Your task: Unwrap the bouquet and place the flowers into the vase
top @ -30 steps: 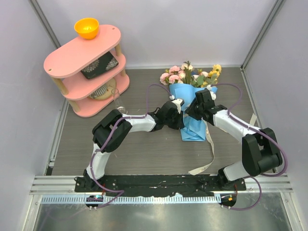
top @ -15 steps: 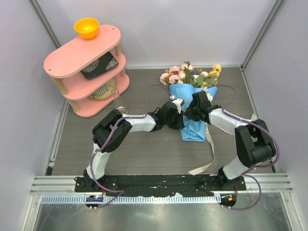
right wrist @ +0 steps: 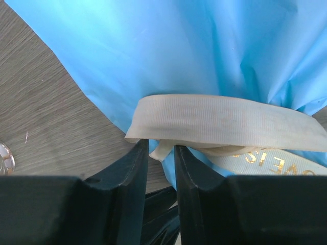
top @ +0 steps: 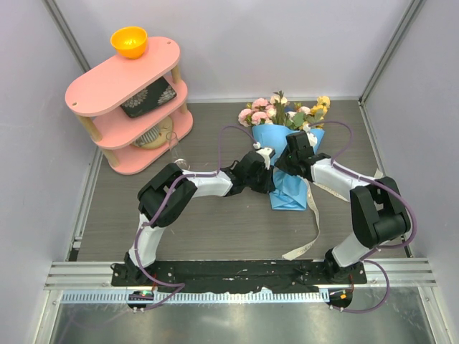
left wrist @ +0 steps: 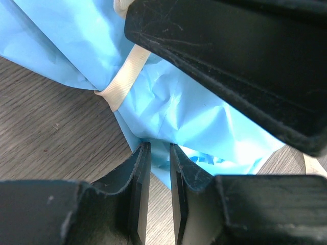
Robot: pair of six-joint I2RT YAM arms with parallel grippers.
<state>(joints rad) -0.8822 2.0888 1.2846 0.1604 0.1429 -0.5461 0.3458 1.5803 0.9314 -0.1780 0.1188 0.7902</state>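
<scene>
Between right claw [right wrist: 161,148] tips, perhaps ribbon [right wrist: 225,120]

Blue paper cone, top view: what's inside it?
Pink, cream and yellow flowers with green leaves stick out of the cone's far open end. Their stems are covered by the paper, so they can't be seen. A cream ribbon bands the outside.

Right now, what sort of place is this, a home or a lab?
Probably a lab robot test cell, not a home: bare panel walls close in the table, the left arm and right arm are bolted to a rail at its near edge, and the pink shelf and bouquet look like staged props.
</scene>
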